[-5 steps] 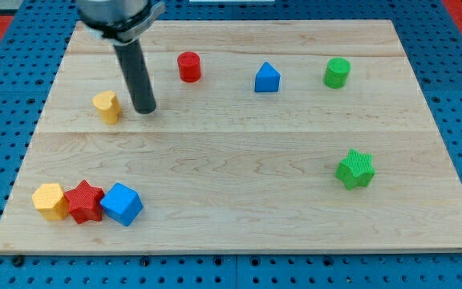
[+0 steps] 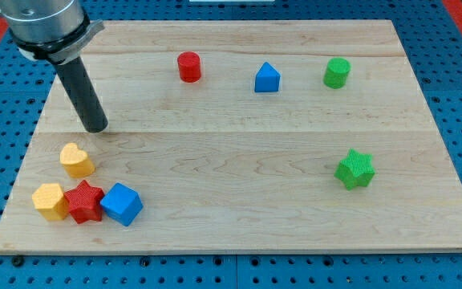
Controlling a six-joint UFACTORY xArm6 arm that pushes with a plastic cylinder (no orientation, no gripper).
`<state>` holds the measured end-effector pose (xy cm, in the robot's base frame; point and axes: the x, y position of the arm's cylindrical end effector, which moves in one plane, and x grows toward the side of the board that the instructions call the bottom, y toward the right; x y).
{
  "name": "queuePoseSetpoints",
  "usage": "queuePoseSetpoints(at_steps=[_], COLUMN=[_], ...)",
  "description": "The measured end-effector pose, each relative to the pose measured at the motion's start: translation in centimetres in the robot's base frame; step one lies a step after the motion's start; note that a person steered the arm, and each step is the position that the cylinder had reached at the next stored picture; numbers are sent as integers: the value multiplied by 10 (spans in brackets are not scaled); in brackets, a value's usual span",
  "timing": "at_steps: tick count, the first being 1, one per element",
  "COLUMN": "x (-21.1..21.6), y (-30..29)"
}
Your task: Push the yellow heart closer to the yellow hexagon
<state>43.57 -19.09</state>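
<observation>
The yellow heart (image 2: 76, 160) lies near the board's left edge, just above the yellow hexagon (image 2: 50, 201) at the bottom left; a small gap shows between them. My tip (image 2: 96, 128) rests on the board just above and to the right of the heart, not touching it. The rod rises to the view's upper left.
A red star (image 2: 84, 201) and a blue cube (image 2: 121, 204) sit in a row right of the hexagon. A red cylinder (image 2: 188, 67), a blue house-shaped block (image 2: 267, 78) and a green cylinder (image 2: 337, 72) stand along the top. A green star (image 2: 354, 169) is at the right.
The yellow heart has moved down and left, from the upper left to just above the hexagon. My tip has moved left and down behind it.
</observation>
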Motion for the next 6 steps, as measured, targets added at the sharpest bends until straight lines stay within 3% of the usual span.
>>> queuePoseSetpoints(at_steps=[2, 6], x=[46, 75], y=[-1, -8])
